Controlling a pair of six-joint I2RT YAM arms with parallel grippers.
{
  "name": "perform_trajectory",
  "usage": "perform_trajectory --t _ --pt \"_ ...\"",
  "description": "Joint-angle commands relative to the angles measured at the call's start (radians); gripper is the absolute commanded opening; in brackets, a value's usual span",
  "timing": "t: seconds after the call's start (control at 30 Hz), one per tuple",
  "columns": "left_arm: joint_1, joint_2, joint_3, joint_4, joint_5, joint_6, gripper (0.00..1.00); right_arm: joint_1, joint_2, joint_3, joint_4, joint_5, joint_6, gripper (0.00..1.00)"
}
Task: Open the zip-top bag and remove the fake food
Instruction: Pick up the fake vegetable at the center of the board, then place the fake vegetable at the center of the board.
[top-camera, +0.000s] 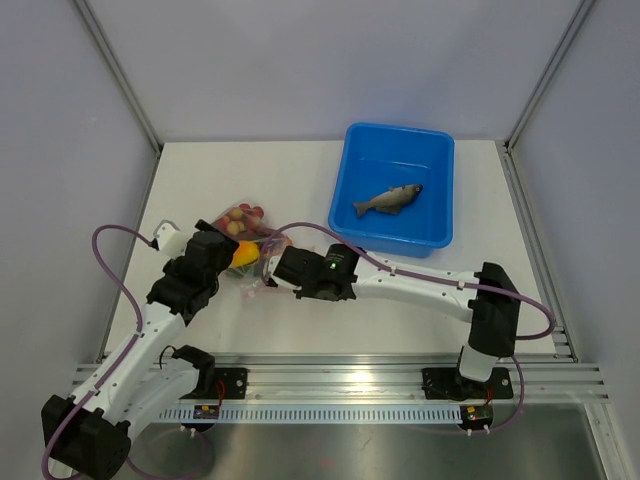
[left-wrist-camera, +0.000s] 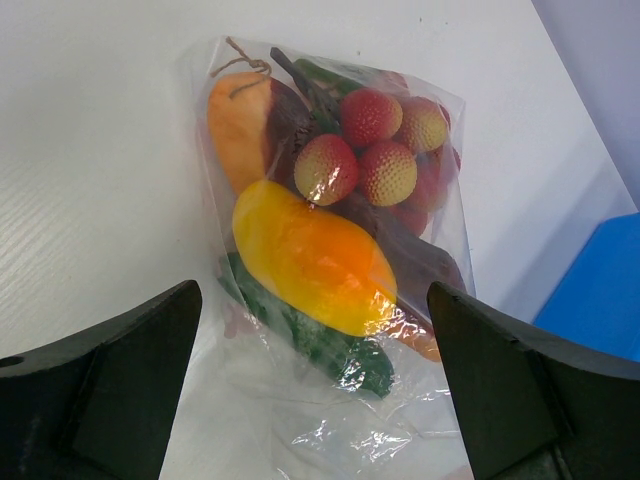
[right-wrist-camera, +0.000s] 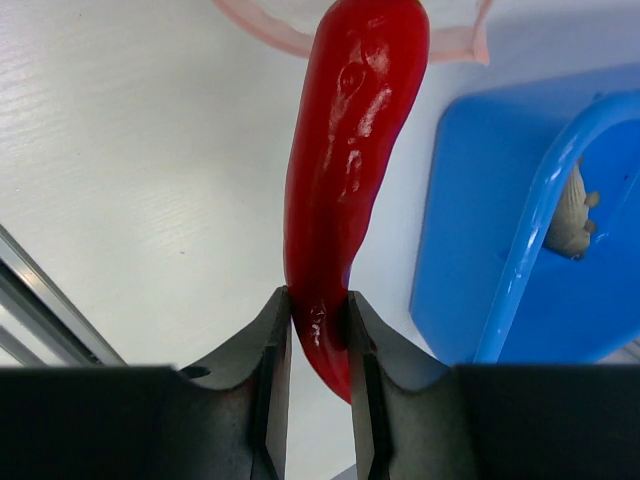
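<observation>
Right pincer (right-wrist-camera: 318, 330) fingers fill the bottom of the right wrist view, clamped on the lower tip of the red pepper (right-wrist-camera: 350, 150). That pepper stretches away from the jaws, and its far end meets the pink zipper strip (right-wrist-camera: 265, 30), which curves open around it at the top of the picture. Left pincer (left-wrist-camera: 312, 300) stands wide open with nothing between its jaws, one finger on either side of the zip-top bag (left-wrist-camera: 330, 430). This bag lies on the white table (top-camera: 300, 180), left of centre, between the two wrists. Inside it sit an orange-yellow piece (left-wrist-camera: 310, 255), a green cucumber (left-wrist-camera: 320, 345) under it, a bunch of red and yellow round fruits (left-wrist-camera: 370, 150) and an orange piece (left-wrist-camera: 238, 130). Close by to the right is the blue tub (top-camera: 395, 160), with the grey fish (top-camera: 387, 201) lying in it
</observation>
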Motion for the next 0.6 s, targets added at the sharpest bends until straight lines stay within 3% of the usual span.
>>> perform_trajectory --t 0.0,0.13,0.47,0.57 --pt "-0.003 -0.005 0.0 0.031 -0.004 -0.004 0.99 0.002 -0.098 -0.007 -0.048 0.042 0.081 0.02" --pt "-0.003 -0.005 -0.003 0.037 0.006 -0.006 0.99 -0.036 -0.174 -0.037 0.015 0.091 0.113 0.05" --pt "-0.003 -0.021 -0.025 0.051 0.036 -0.03 0.99 -0.268 -0.216 -0.017 0.182 0.091 0.173 0.0" --pt "-0.003 -0.042 -0.039 0.056 0.037 -0.038 0.99 -0.334 -0.222 -0.051 0.282 0.16 0.185 0.0"
